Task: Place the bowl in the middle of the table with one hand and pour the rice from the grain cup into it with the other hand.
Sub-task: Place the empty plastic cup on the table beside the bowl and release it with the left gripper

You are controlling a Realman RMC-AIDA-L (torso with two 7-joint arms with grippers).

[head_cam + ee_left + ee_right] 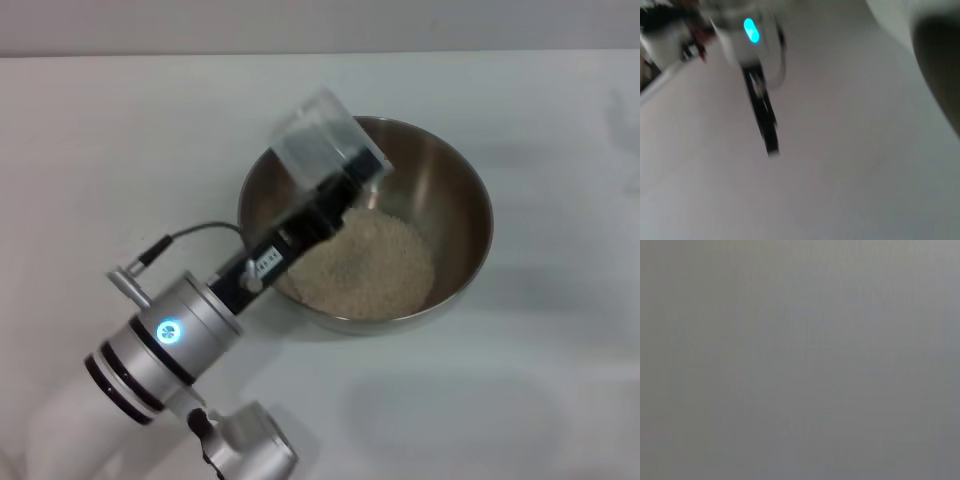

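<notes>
Rice (365,262), pale heap in bowl (455,200)

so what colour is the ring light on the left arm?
Cyan-blue ring light, clearest in the head view.

surface: plain white tabletop (560,400), fills nearly the whole head view
back edge: grey strip of wall (300,25) beyond it
light: soft, even, faint shadows

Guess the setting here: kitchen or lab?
Likely a lab test bench, not a kitchen: a bare white table with nothing on it but a steel bowl of rice. The left gripper holds the tipped cup over the bowl.
</notes>
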